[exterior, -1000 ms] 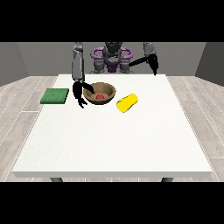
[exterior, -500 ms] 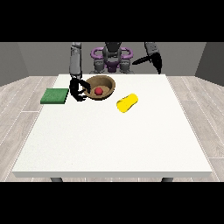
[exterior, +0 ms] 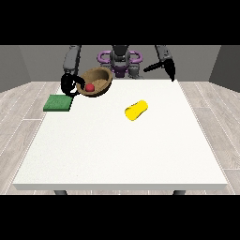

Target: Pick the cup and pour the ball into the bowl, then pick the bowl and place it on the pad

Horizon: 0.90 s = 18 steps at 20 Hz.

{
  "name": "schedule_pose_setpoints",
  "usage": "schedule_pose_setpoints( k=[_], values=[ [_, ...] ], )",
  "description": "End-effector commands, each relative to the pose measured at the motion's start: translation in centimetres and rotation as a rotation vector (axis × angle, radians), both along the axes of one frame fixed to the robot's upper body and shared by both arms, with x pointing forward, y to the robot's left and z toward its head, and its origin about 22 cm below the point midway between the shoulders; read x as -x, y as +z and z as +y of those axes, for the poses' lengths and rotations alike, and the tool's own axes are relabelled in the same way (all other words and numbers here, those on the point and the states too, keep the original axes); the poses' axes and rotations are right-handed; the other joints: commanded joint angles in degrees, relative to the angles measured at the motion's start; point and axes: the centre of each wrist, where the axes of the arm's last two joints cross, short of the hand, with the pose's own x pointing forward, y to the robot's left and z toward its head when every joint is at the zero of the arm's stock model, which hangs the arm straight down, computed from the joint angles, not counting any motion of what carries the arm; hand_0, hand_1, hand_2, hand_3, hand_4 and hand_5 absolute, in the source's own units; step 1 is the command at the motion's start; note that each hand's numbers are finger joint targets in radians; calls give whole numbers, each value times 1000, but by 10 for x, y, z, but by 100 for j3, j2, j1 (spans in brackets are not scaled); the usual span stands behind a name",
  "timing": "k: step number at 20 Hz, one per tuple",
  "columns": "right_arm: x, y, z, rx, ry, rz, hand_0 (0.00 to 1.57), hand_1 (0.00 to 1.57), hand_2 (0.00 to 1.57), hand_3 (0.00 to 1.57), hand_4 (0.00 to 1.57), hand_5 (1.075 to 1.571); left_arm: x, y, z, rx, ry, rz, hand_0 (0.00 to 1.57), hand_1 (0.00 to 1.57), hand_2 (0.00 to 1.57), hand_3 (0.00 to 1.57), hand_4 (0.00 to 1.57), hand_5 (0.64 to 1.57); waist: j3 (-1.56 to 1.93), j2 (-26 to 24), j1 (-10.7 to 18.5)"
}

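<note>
Holding the bowl (exterior: 97, 82) up off the table (exterior: 122, 154) near the far left corner, the hand at the view's left (exterior: 70, 85) has its fingers curled on the rim, bowl tilted, ball (exterior: 89, 87) inside. Looks like stiff, light wood; I'd say the rim is the sensible place to hold, though that ball could roll out. Pad (exterior: 58, 102) sits just below at the left edge, nothing between. Cup (exterior: 136, 110) lies tipped mid-table, well apart. Hand at the view's right (exterior: 169, 71) hangs with straight fingers.

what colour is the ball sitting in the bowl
Red. The ball shows in the front view, inside the brown bowl.
</note>
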Motion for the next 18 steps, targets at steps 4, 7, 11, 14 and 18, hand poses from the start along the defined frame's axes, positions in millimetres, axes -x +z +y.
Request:
schedule_pose_setpoints(
  k=[4,7,11,14,18],
  values=[
    [13,37,-93,-61,-110,-113,1571,1571,1571,1571,1062,1560,1,20,-33,-1,-58,-86,0,0,0,0,0,1569,11,551,273],
    [11,47,-95,-86,-56,-73,1571,1571,1571,1571,1074,1563,2,-3,-3,6,13,-51,0,0,0,0,0,1566,4,384,-148],
    [35,21,-113,-85,-20,-111,1571,1571,1571,1571,1074,1563,6,-14,-13,-10,37,-112,0,0,0,0,0,1566,5,704,-292],
    [34,59,-150,-120,-71,-260,1571,1571,1571,1571,1047,1561,-6,24,-34,-39,24,-261,0,0,0,0,0,1565,12,1517,-107],
    [45,66,-172,-55,-93,-313,1571,1571,1571,1442,1031,1563,-7,50,-54,-22,-12,-370,0,0,0,0,0,1564,14,1983,33]
  ],
)
